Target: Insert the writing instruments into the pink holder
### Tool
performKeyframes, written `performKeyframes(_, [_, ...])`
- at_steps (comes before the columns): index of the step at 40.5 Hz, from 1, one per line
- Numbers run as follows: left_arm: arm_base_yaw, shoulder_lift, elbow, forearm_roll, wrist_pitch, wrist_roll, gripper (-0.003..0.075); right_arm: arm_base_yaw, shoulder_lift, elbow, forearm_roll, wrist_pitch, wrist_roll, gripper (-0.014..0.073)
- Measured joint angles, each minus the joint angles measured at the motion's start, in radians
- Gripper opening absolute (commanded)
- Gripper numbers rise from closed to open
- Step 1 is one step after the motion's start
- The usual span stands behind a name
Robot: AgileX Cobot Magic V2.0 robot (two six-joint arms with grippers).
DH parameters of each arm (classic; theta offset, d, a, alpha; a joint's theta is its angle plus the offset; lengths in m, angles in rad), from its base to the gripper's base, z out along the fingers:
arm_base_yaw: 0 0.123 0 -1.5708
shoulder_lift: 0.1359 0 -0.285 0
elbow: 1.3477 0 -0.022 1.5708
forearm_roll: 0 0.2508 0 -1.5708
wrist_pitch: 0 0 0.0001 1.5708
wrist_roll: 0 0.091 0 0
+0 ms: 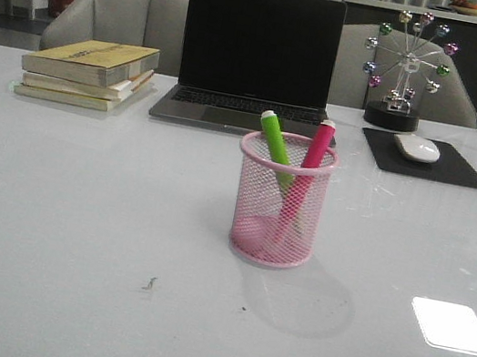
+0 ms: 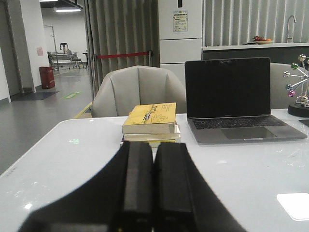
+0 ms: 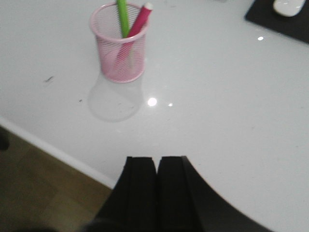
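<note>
The pink holder (image 1: pixel 280 201) stands upright near the middle of the white table, a round wire-mesh cup. Inside it lean the green marker (image 1: pixel 276 141) and the magenta marker (image 1: pixel 316 148), their tops crossing out over the rim. From the right wrist I see the same pink holder (image 3: pixel 119 44) with the green marker (image 3: pixel 123 17) and the magenta marker (image 3: pixel 139 20) in it, well ahead of my right gripper (image 3: pixel 156 158), which is shut and empty. My left gripper (image 2: pixel 153 144) is shut and empty too, facing the books. Neither gripper shows in the front view.
A stack of yellow books (image 1: pixel 89 71) lies at the back left, an open laptop (image 1: pixel 255 59) at the back centre. A white mouse (image 1: pixel 417 147) rests on a black pad (image 1: pixel 427 160), with a Ferris-wheel ornament (image 1: pixel 404 71) behind. The table's near edge (image 3: pixel 53 151) shows by the right gripper.
</note>
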State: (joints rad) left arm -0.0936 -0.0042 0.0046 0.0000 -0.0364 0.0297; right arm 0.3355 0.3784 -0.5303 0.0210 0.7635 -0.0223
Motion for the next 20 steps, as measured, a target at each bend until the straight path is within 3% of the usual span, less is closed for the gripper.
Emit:
performKeyframes(10, [0.000, 0.000, 0.000, 0.000, 0.000, 0.000, 0.0091, -0.246, -0.262, 0.337, 0.024, -0.337, 0.000, 0.0056])
performKeyframes(20, [0.000, 0.000, 0.000, 0.000, 0.000, -0.002, 0.0091, -0.296, -0.386, 0.544, 0.075, -0.623, 0.000, 0.0056])
